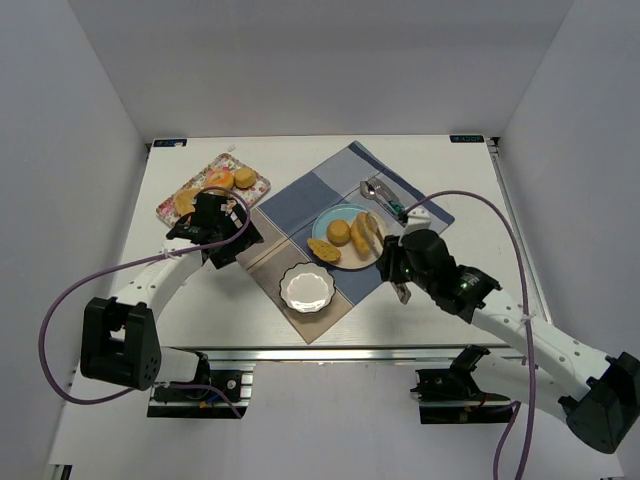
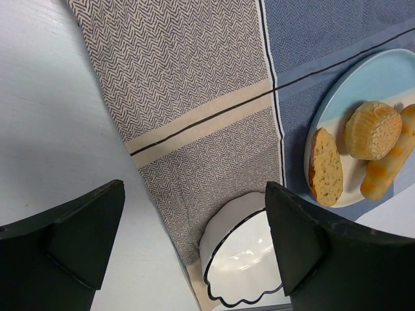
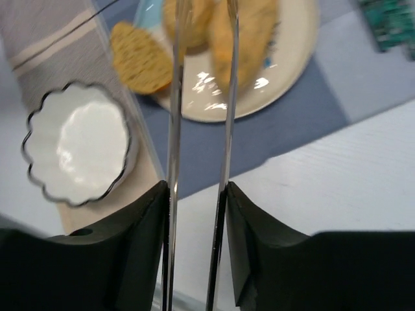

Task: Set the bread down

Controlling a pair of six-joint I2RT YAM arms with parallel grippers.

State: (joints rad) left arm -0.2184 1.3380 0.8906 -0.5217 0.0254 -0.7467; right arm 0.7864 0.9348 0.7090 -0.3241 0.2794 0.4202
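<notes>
Several golden-brown bread pieces lie on the blue plate (image 1: pixel 337 213): a round bun (image 1: pixel 339 232), an elongated roll (image 1: pixel 363 234) and a cut slice (image 1: pixel 323 249). More bread (image 1: pixel 220 180) sits on a patterned tray (image 1: pixel 262 184) at the back left. My right gripper (image 1: pixel 398 264) is shut on metal tongs (image 3: pixel 172 97), whose two arms reach out over the plate's bread (image 3: pixel 249 39); their tips are out of the right wrist view. My left gripper (image 1: pixel 222 232) is open and empty beside the tray; its wrist view shows the slice (image 2: pixel 324 165), the bun (image 2: pixel 373 129) and the plate (image 2: pixel 363 78).
A white scalloped bowl (image 1: pixel 306 287) stands on the patchwork cloth (image 1: pixel 300 200) just in front of the plate, also in the left wrist view (image 2: pixel 243 259) and the right wrist view (image 3: pixel 78 142). A spoon with a green handle (image 1: pixel 380 192) lies behind the plate.
</notes>
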